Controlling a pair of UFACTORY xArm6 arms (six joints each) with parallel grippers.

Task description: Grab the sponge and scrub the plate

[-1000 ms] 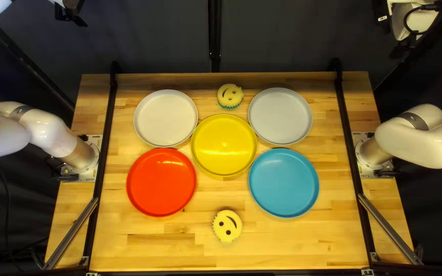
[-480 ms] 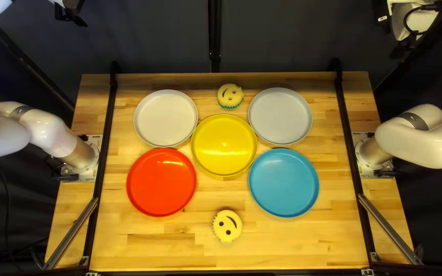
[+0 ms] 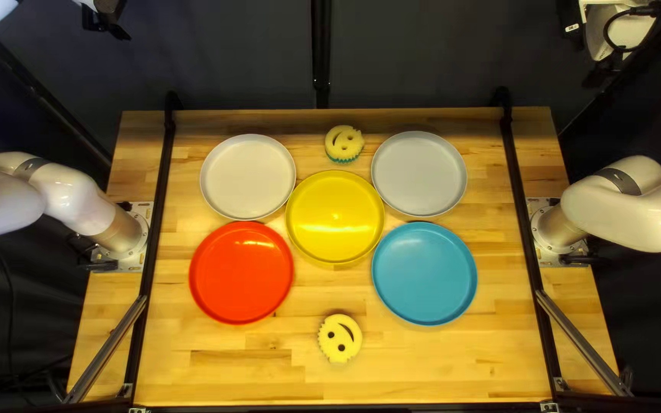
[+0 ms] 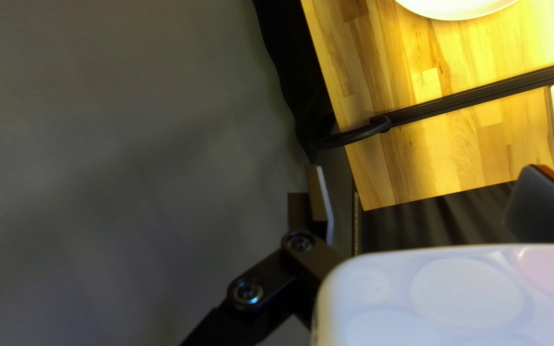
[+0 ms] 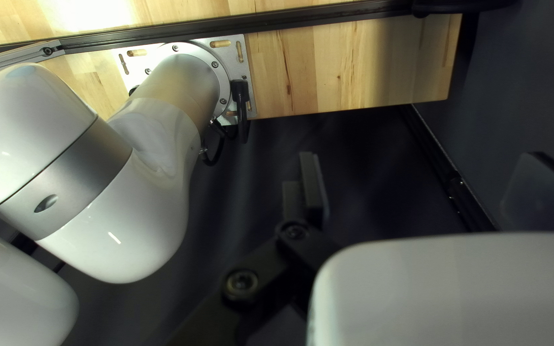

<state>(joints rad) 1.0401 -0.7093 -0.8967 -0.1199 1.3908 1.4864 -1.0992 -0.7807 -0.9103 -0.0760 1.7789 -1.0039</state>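
Top left view: the yellow plate, our landmark, sits mid-table. One smiley sponge lies face up on its near side; a second sponge lies just beyond its far side, probably spaced so either arm can reach one. The red plate and blue plate flank its near side, the white plate and grey plate its far side, all face up, we judge, for scrubbing.

We hold the left arm and right arm well apart from the yellow plate, likely to leave working room. Our left gripper is spread wide, holding nothing; our right gripper is likewise released.

Both raised arms are cut off. The sponges' undersides are hidden, and we cannot tell which sponge or plate is meant.
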